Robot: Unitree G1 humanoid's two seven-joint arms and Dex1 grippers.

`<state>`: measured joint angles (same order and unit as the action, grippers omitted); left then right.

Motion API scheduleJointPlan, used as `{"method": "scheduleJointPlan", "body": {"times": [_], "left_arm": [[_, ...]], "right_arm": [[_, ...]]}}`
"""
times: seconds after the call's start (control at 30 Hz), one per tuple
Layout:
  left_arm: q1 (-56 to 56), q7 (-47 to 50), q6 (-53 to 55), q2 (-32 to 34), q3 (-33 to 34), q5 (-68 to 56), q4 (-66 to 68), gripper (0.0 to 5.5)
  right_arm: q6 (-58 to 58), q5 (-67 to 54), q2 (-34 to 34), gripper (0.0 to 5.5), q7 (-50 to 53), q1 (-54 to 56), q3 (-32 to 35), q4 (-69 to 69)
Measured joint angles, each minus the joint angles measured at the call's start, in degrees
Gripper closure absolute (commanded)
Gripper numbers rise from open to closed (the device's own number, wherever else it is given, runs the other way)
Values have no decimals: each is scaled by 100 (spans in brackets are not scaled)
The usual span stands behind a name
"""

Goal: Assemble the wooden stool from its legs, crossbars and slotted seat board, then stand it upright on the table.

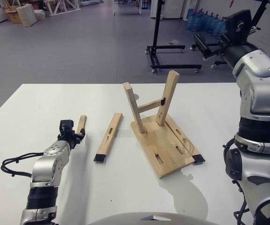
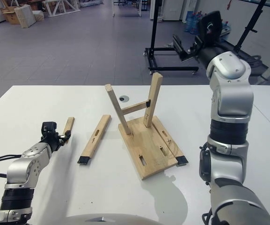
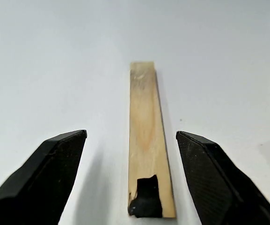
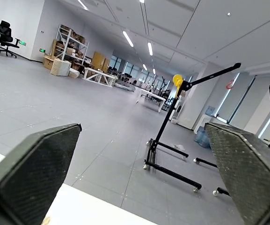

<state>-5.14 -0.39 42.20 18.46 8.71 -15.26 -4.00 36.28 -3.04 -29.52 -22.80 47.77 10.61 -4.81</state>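
Jaws first, on the left gripper [image 3: 131, 133]: released, spread wide, one to each side of a short crossbar [image 3: 146, 140] and touching neither edge of it. Lined up along the bar's length, low over the near, black-marked end, and set, by the look of it, for a squeeze across the narrow width. Resting place for the bar: flat on the white table [image 1: 41, 103], well out on the left side.

Over to the right gripper [image 4: 143, 129]: released too, nothing between the jaws, held high and aimed out at the room rather than down at the work. Parked out of the way, most likely, leaving the left arm a free run.

Outward now from the bar: near it, a loose leg [image 1: 109, 137], slot in its face, black cap on its near end, flat on the table. Then the slotted seat board [image 1: 165, 145], lying flat, presumably underside up for dropping legs into the slots from above. Planted in it already, two standing legs [image 1: 167, 97], leaning, tied together by a fitted crossbar [image 1: 149, 106]. Tucked along the board's right edge, a fourth leg [image 1: 187, 142], lying down. Roughly halfway by that reckoning: two legs and this short bar to fit, then the flip onto its feet.
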Motion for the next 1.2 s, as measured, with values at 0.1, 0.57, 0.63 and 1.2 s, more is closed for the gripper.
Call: {"method": "scheduleJointPlan", "body": {"times": [0.1, 0.57, 0.63, 1.2], "left_arm": [[-1, -166, -270, -67, 76, 10, 259, 199], [-19, -256, -633, -285, -81, 380, 506, 395], [-23, -186, -666, -284, -4, 450, 622, 423], [-1417, -1165, -933, 632, 990, -370, -893, 423]], "right_arm": [[-1, -33, 59, 65, 26, -142, -119, 16], [40, -45, 61, 65, 161, -143, -196, 197], [84, -46, 62, 65, 183, -143, -205, 210], [-34, -273, -437, 65, 274, -187, 569, 1268]]}}
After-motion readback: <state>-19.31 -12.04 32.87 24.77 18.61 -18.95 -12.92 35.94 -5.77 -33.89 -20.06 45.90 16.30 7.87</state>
